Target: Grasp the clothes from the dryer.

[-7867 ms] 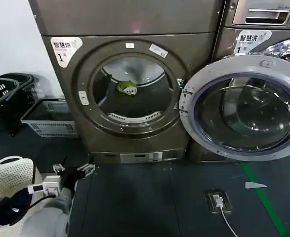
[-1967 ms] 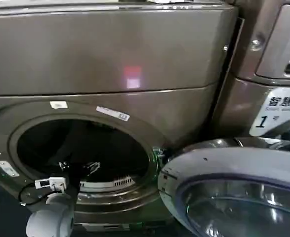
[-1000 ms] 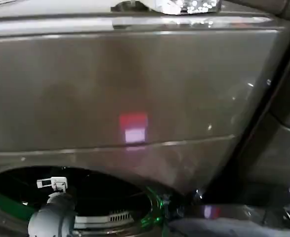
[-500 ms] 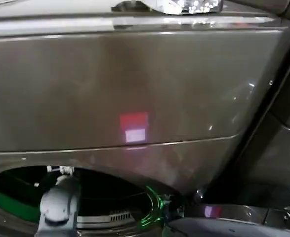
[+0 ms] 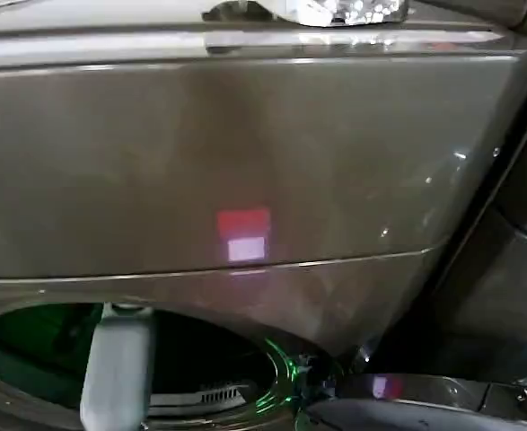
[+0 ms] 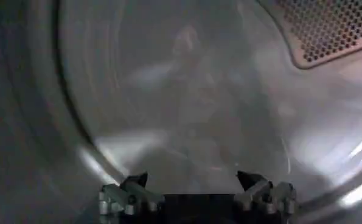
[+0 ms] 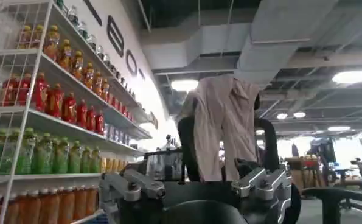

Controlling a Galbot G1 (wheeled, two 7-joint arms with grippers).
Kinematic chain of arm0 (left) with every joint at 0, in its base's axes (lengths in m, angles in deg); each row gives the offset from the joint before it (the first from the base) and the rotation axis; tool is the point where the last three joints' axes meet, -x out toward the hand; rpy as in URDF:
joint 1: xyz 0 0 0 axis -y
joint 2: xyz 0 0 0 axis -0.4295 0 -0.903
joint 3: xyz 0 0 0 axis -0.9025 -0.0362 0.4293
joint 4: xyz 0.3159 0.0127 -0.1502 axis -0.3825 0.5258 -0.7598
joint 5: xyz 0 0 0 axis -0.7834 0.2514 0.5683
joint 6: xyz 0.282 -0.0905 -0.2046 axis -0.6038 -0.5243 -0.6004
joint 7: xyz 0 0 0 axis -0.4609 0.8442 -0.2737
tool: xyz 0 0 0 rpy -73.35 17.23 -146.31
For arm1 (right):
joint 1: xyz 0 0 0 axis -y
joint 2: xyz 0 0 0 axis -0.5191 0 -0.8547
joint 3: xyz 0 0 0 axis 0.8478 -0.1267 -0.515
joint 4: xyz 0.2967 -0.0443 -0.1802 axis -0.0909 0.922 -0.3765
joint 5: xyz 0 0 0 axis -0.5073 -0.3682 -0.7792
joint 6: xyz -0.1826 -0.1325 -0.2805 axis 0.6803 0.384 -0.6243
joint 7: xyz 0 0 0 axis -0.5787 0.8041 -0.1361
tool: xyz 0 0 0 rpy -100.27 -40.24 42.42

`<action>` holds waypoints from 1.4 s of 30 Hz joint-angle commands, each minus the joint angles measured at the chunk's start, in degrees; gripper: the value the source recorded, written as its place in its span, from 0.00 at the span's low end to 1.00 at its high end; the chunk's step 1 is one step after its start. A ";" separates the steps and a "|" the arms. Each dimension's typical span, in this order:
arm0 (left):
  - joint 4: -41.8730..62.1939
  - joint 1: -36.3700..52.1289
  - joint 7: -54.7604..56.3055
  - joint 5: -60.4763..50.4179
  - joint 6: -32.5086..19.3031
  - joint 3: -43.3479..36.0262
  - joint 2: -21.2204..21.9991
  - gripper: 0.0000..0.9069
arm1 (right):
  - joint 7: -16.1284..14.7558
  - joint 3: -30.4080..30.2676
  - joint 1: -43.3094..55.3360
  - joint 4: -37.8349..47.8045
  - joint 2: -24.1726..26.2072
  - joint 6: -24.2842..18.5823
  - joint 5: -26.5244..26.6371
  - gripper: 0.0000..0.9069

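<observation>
In the head view, the left arm [image 5: 117,373] reaches into the dryer [image 5: 245,180] opening. From the left wrist, the left gripper [image 6: 193,185] faces bare drum [image 6: 187,109] wall, jaws spread; the clothes' whereabouts are unclear, so I'd locate them before closing. The right gripper [image 7: 196,185], also spread, idles toward shelves [image 7: 53,103].

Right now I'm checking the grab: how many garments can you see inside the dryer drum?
0. The left claw hangs open inside the dryer drum, facing bare metal and a perforated panel. Clothes may lie hidden outside its view.
</observation>
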 commanded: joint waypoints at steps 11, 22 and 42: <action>13.52 9.07 -34.33 -52.55 -7.51 1.40 -0.84 1.00 | -0.05 -1.53 0.74 -0.05 -0.09 -0.12 -0.92 1.00; 14.94 12.48 -52.02 -84.30 -29.31 2.18 -2.04 1.00 | -0.16 -1.74 0.23 -0.33 -0.59 -0.45 -1.21 1.00; 19.08 13.67 -51.34 -73.84 -27.80 2.23 -5.29 1.00 | -1.20 -2.90 0.75 -1.44 -1.26 -0.52 -0.69 1.00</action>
